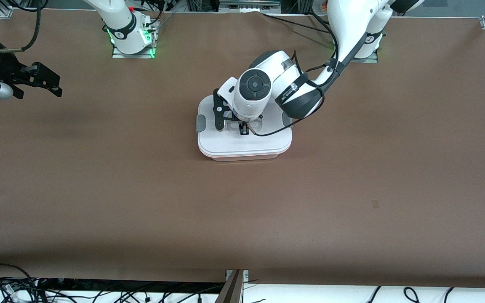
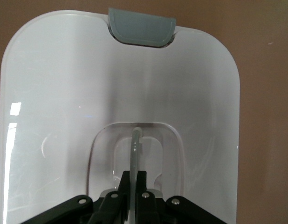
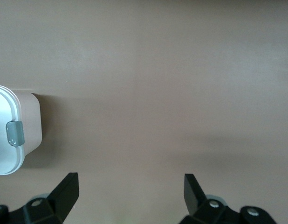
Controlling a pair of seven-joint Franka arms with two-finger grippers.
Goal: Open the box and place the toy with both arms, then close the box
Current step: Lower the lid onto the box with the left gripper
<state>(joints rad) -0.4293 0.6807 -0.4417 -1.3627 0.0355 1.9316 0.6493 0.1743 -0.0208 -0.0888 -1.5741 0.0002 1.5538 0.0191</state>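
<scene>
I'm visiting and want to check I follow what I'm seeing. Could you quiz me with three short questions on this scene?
1. True or false: the white lid is lying on the table beside the box.
2. Which gripper is shut on the lid's clear handle: A) the left gripper, B) the right gripper, C) neither?
3. Fill in: the right gripper's fingers are ____, and it waits over the right arm's end of the table.

Key: 1 false, the lid sits on the box. 2 A. 3 open.

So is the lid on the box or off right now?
On. The white lid sits flat across the box, left gripper shut on its handle.
</scene>
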